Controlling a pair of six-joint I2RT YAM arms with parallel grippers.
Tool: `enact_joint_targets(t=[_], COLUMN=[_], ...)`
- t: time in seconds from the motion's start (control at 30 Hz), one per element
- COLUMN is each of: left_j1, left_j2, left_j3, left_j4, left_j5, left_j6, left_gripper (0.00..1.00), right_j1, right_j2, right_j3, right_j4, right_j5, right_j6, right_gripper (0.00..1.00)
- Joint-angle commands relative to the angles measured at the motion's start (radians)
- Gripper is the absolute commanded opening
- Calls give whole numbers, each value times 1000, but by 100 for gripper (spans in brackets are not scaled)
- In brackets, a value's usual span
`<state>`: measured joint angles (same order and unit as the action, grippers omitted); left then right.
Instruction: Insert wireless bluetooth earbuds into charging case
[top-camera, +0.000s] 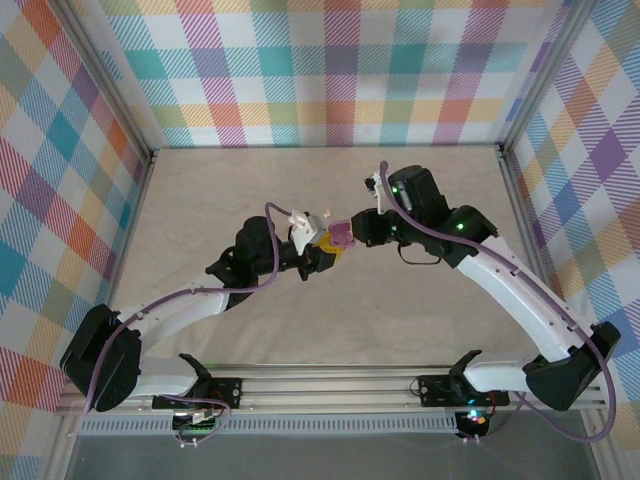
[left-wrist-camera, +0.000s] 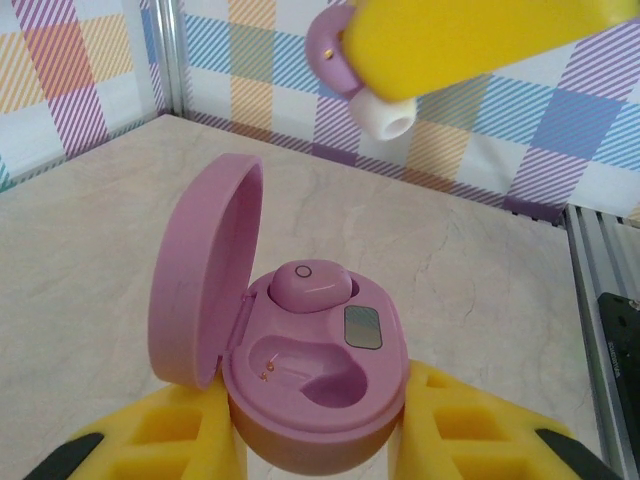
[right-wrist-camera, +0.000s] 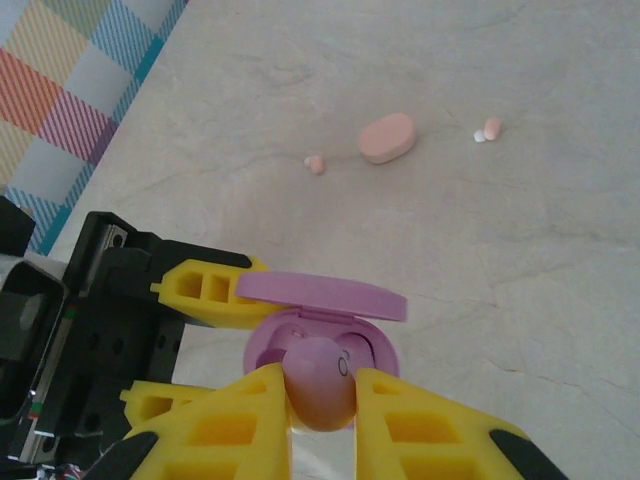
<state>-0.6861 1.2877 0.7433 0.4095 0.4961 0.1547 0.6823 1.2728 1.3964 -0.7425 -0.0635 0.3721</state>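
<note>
My left gripper (left-wrist-camera: 318, 438) is shut on the purple charging case (left-wrist-camera: 385, 385), one yellow finger on each side. The lid (left-wrist-camera: 205, 270) stands open to the left. One purple earbud (left-wrist-camera: 305, 285) sits in the far slot, and the near slot (left-wrist-camera: 310, 372) is empty. Just above the case, my right gripper (right-wrist-camera: 322, 412) is shut on a second purple earbud (right-wrist-camera: 318, 378), over the case (right-wrist-camera: 385, 352). That earbud's white tip (left-wrist-camera: 385, 115) shows in the left wrist view. From the top the two grippers meet mid-table at the case (top-camera: 340, 236).
A closed salmon-pink case (right-wrist-camera: 386, 138) lies on the tabletop beyond. A small pink earbud (right-wrist-camera: 315, 164) lies to its left and another (right-wrist-camera: 488, 130) to its right. Plaid walls and a metal rail (left-wrist-camera: 590, 300) border the table.
</note>
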Motion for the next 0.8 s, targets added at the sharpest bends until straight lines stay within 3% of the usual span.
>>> enact_joint_targets(t=[0.0,0.77], left_j1=[-16,-17], left_j2=[-1,-10], left_j3=[25,15], left_j4=[75,95], left_j5=[-12,-56], left_j6=[11,4], left_gripper=[7,6], right_j1=[20,85], right_j2=[23,101], right_j3=[29,71], right_j4=[25,-12], right_j5=[-27,24], right_j6=[49,42], right_gripper=[20,21])
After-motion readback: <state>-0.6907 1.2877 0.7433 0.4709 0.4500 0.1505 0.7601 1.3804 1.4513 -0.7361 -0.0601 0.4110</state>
